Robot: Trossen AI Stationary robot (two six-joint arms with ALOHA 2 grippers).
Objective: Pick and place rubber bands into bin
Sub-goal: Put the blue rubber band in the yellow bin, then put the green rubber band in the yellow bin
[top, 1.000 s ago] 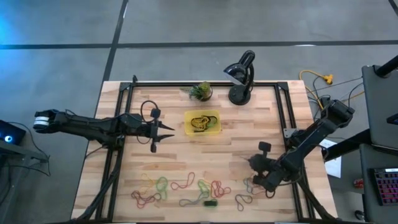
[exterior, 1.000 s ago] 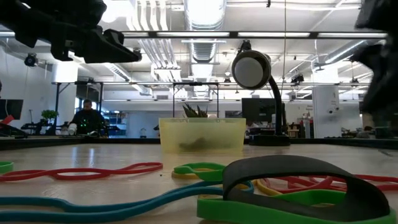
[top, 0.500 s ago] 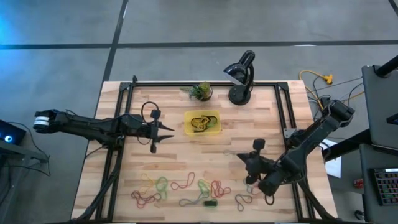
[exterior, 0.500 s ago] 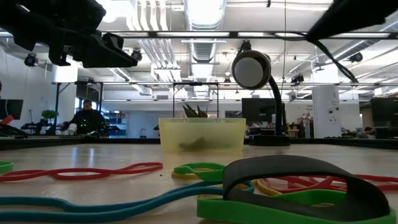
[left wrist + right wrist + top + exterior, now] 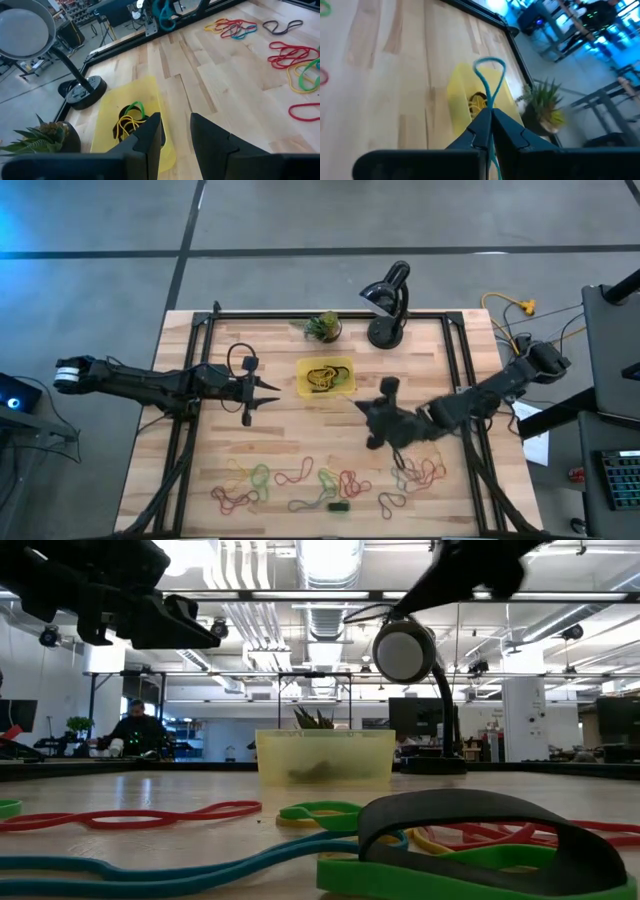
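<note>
The right gripper (image 5: 490, 117) is pinched tight on a blue rubber band (image 5: 489, 80), its two fingers closed to a point with the thin loop standing up past the tips and its tail trailing down between them; held that way, by a narrow bite near one end, the band hangs free and should drop cleanly once the fingers part. Straight ahead of those tips, in the right wrist view, lies the bin (image 5: 462, 92), a shallow yellow tray already holding a few yellow and dark bands, with a small potted plant (image 5: 542, 107) just beyond it. From above, the right gripper (image 5: 372, 412) is near the bin (image 5: 345, 384) but not yet over it, so the carry looks well along with the release still to come. Behind that gripper, toward the table's near edge, the remaining rubber bands (image 5: 300, 480) lie scattered in red, green and yellow, well apart from the tray. The left gripper (image 5: 262, 388) hovers on the bin's other side with its fingers slightly parted and nothing between them, seemingly waiting clear of the drop. A black desk lamp (image 5: 388, 305) stands past the bin, beside the plant.
</note>
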